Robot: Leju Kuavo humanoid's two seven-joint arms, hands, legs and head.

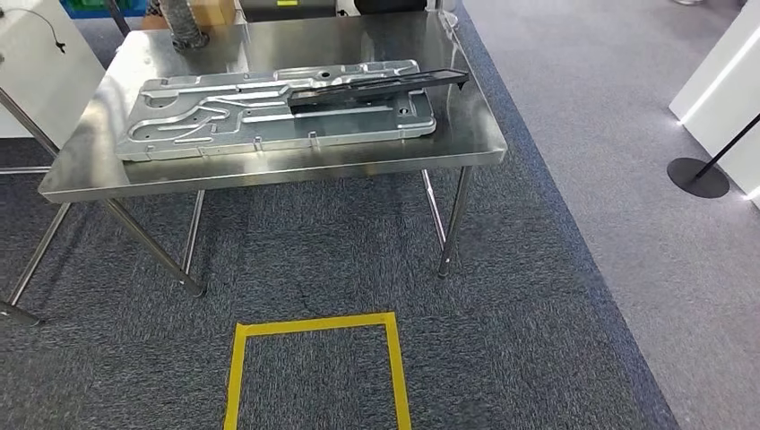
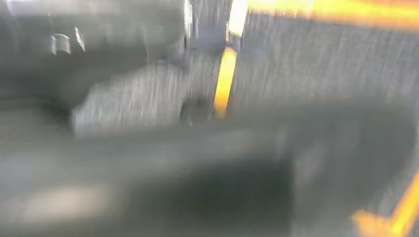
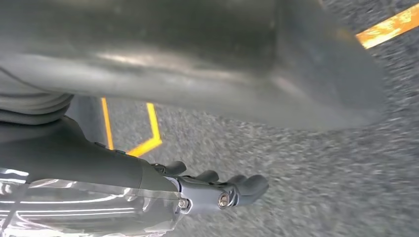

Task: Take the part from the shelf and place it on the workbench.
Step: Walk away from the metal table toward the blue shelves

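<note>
From the head view I saw the shiny metal workbench [image 1: 107, 170] standing ahead of me on the dark grey carpet [image 1: 511, 358]. A big silver plate [image 1: 206, 121] with pressed grooves lay flat on top of it. The part [image 1: 376, 87], a long black piece, lay across the right end of that plate, and its right tip stuck out a little past the plate's edge. I could not make out the small details of the part from so far off.

At the far left of the bench stood a grey thing [image 1: 186, 27], cut off by the top edge, so I could not tell what it was. A square of yellow tape [image 1: 314, 324] was stuck to the carpet on the near side of the bench. Its near side was cut off by the bottom edge. Far to the right, a black round stand base [image 1: 697, 176] sat on the lighter floor.

The left wrist view was very blurry. I could only pick out grey carpet and strips of yellow tape, and I could not tell how the left hand was set.

In the right wrist view, the right hand [image 3: 212, 190] hung over the carpet. Its dark fingers [image 3: 249, 186] were lightly bent and held nothing. A big grey blurry shape hid much of that view.
</note>
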